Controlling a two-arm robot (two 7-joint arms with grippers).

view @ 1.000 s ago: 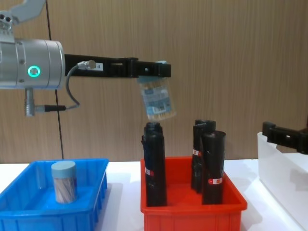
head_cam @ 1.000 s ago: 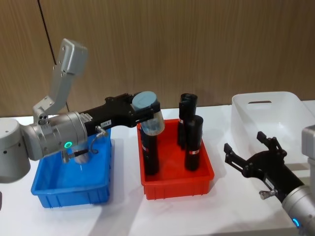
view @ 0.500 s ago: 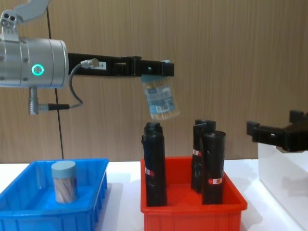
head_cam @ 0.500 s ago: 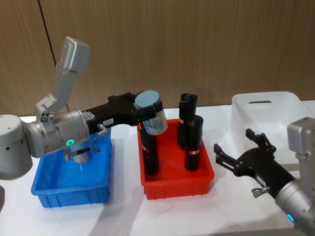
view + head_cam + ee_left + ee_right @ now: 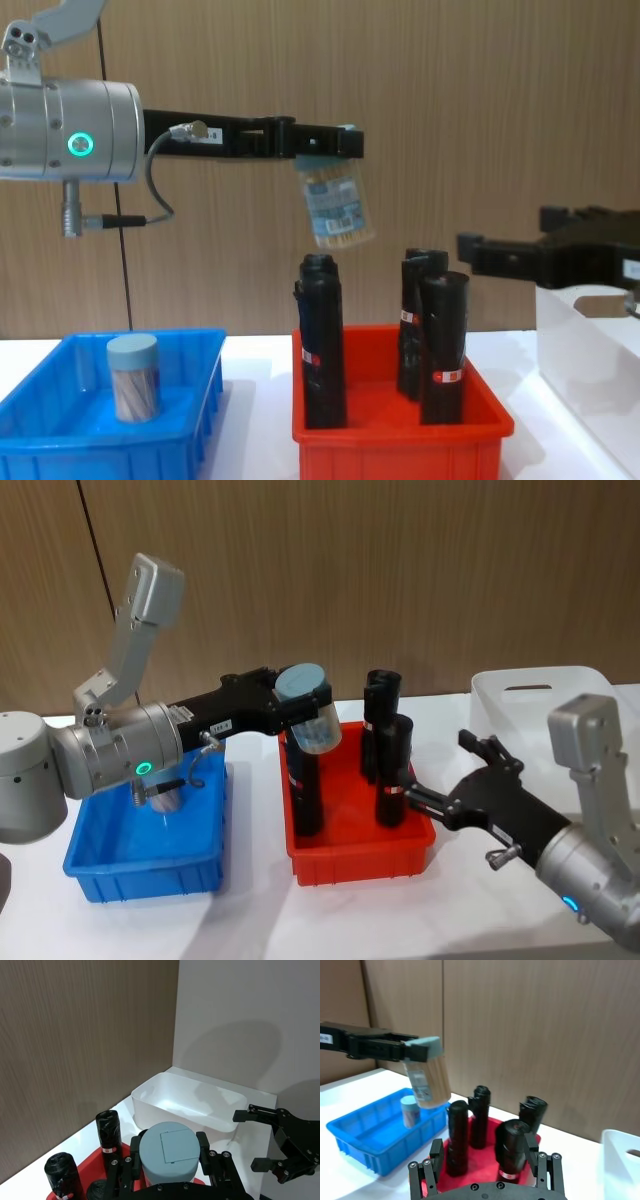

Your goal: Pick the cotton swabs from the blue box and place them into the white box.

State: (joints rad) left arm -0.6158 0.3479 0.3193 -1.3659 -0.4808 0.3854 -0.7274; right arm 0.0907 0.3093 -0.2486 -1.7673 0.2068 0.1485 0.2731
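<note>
Right arm's the busy one here. My left fingers (image 5: 325,146) are clamped shut on the pale blue lid of a jar of cotton swabs (image 5: 338,212). The jar hangs under them in the air, tilted a bit, with its bottom swung toward the right. It's up over the left part of the red bin (image 5: 360,858), higher than the tops of the black rolls (image 5: 392,770) standing upright in that bin, and it isn't touching any of them.

A second jar (image 5: 133,378) of swabs stands upright in the blue box (image 5: 140,868). That box sits on the desk (image 5: 250,915) at the left, just beside the red bin.

My right fingers (image 5: 440,770) are spread wide open with nothing in them. They hover above the desk at the right edge of the red bin, pointing left toward the rolls, roughly between that bin and the white box (image 5: 500,735). The white box sits on the desk over on the right, well apart from the jar I'm holding. From my left wrist view I can see its open top past the rolls, with the right fingers off to one side of it.
</note>
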